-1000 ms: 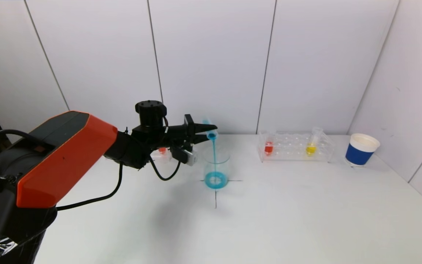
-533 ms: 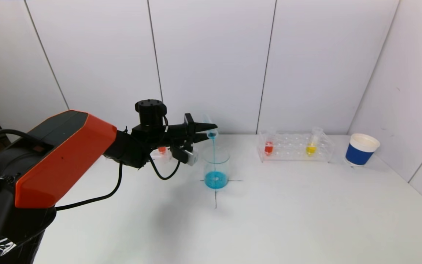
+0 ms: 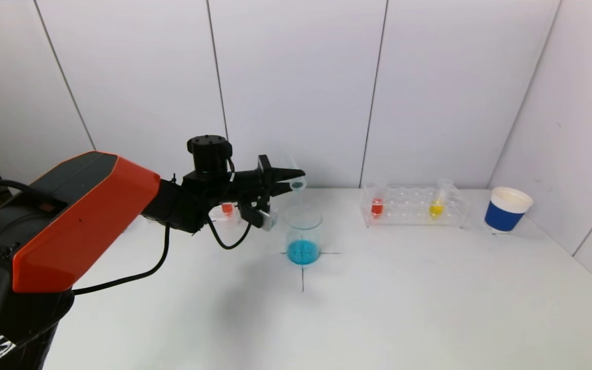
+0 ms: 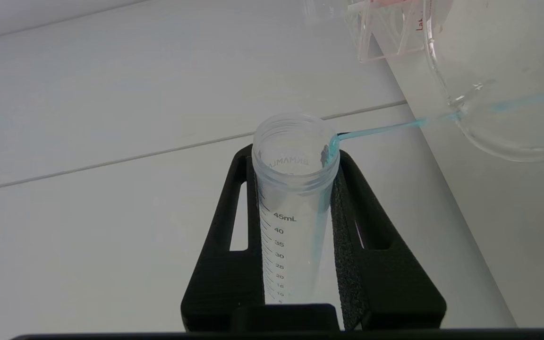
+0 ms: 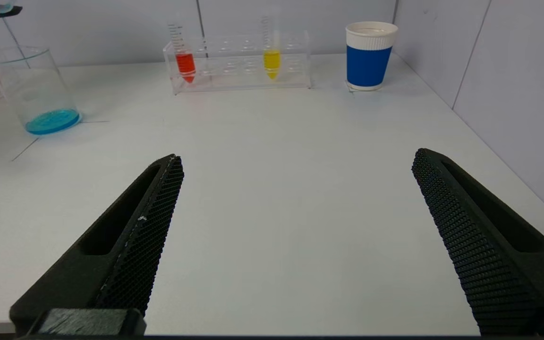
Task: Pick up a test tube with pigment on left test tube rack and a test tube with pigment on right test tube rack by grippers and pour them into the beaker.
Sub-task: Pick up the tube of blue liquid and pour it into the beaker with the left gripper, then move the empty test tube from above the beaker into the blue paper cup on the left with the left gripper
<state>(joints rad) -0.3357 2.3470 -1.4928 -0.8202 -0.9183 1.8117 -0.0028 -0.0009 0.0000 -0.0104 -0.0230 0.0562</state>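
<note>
My left gripper [image 3: 288, 180] is shut on a clear graduated test tube [image 3: 296, 181], tipped over the glass beaker [image 3: 303, 234]. In the left wrist view the tube [image 4: 293, 208] sits between the gripper's [image 4: 295, 156] black fingers, almost empty, with a thin blue stream [image 4: 385, 127] running from its lip to the beaker [image 4: 503, 94]. Blue liquid lies in the beaker's bottom. The left rack [image 3: 226, 213] with a red tube stands behind my left arm. The right rack [image 3: 414, 205] holds a red tube [image 3: 376, 206] and a yellow tube [image 3: 436, 208]. My right gripper [image 5: 295, 158] is open and empty over the near table.
A blue and white paper cup [image 3: 506, 209] stands right of the right rack, near the right wall. White wall panels close the back and right side. In the right wrist view the beaker [image 5: 31, 89], rack [image 5: 239, 61] and cup [image 5: 369, 56] stand far ahead.
The blue stream from the tube has thinned to almost nothing. The tube has almost emptied and still trickles blue into the beaker. My left gripper has risen slightly.
</note>
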